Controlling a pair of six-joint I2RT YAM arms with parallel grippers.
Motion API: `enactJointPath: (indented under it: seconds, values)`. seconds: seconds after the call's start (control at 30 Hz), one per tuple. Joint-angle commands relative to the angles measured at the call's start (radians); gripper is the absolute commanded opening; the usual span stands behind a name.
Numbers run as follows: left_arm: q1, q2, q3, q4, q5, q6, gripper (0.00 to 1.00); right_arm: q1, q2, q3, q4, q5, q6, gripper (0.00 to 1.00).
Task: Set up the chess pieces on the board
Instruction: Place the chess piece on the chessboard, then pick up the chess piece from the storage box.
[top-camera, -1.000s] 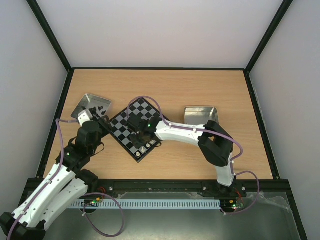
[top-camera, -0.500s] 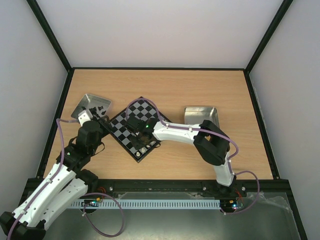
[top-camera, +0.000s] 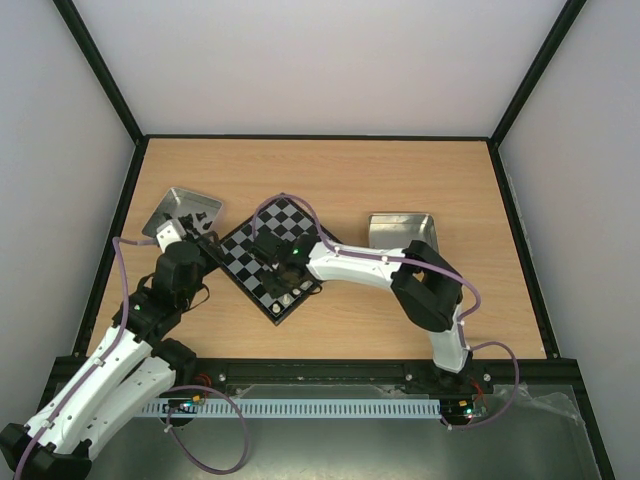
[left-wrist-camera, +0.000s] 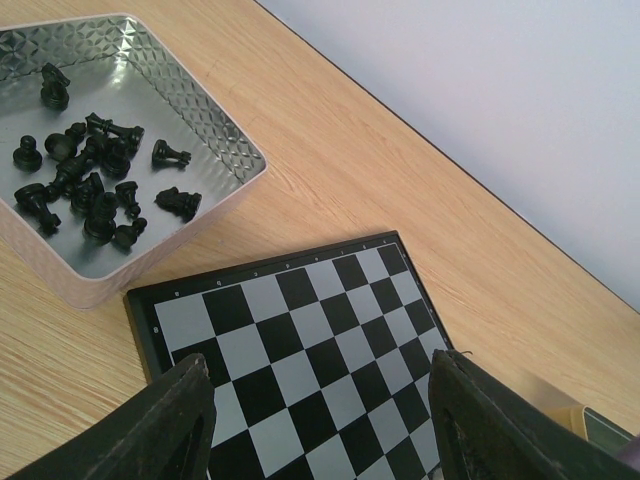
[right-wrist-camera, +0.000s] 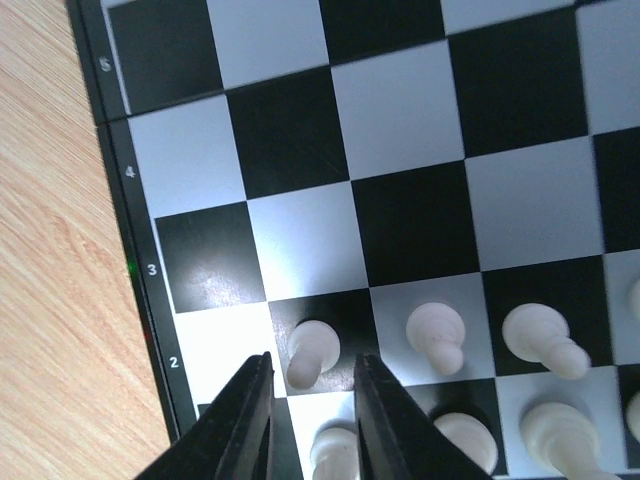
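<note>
The board (top-camera: 285, 215) lies tilted at the table's centre-left, with several white chess pieces (top-camera: 290, 296) along its near corner. My right gripper (top-camera: 283, 268) hangs low over that corner. In the right wrist view it (right-wrist-camera: 313, 372) is open, its jaws on either side of a white pawn (right-wrist-camera: 312, 350) that stands on a black square of the board (right-wrist-camera: 400, 120), with a gap on each side. More white pieces (right-wrist-camera: 437, 335) stand to the pawn's right and in the row below. My left gripper (left-wrist-camera: 322, 362) is open above bare squares of the board (left-wrist-camera: 330, 300).
A metal tray (left-wrist-camera: 215, 125) holding several black pieces (left-wrist-camera: 95, 180) sits just past the board's left corner (top-camera: 180, 200). A second metal tray (top-camera: 402, 228) stands to the right of the board. The right arm's forearm crosses the board's near right edge.
The right gripper's jaws have parted from around the white pawn, which now stands free on its square. The left arm has not moved.
</note>
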Motion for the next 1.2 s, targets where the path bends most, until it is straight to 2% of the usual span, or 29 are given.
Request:
enactJointPath:
  seconds: [0.0, 0.13, 0.23, 0.33, 0.43, 0.53, 0.63, 0.87, 1.17]
  values:
    - [0.006, -0.008, -0.002, -0.003, -0.014, -0.008, 0.6, 0.003, -0.115, 0.012, 0.034, 0.066, 0.024, 0.24]
    - [0.006, -0.008, -0.004, 0.007, -0.006, -0.005, 0.61, -0.041, -0.206, -0.037, 0.079, 0.12, 0.066, 0.28]
    - [0.006, -0.003, -0.006, 0.018, 0.012, 0.003, 0.61, -0.118, -0.282, -0.106, 0.103, 0.18, 0.102, 0.3]
    - [0.006, 0.002, -0.012, 0.045, 0.048, 0.019, 0.61, -0.215, -0.373, -0.193, 0.116, 0.249, 0.143, 0.34]
    - [0.006, 0.012, -0.022, 0.079, 0.089, 0.032, 0.62, -0.338, -0.464, -0.348, 0.158, 0.333, 0.226, 0.39]
    - [0.006, 0.03, -0.022, 0.103, 0.118, 0.04, 0.62, -0.481, -0.522, -0.463, 0.195, 0.279, 0.269, 0.39]
    - [0.006, 0.048, -0.017, 0.107, 0.132, 0.048, 0.62, -0.553, -0.562, -0.527, 0.219, 0.274, 0.26, 0.41]
    - [0.007, 0.071, -0.017, 0.12, 0.149, 0.048, 0.62, -0.67, -0.495, -0.586, 0.232, 0.166, 0.163, 0.47]
    - [0.008, 0.068, -0.012, 0.116, 0.15, 0.054, 0.62, -0.683, -0.374, -0.559, 0.219, 0.091, 0.052, 0.51]
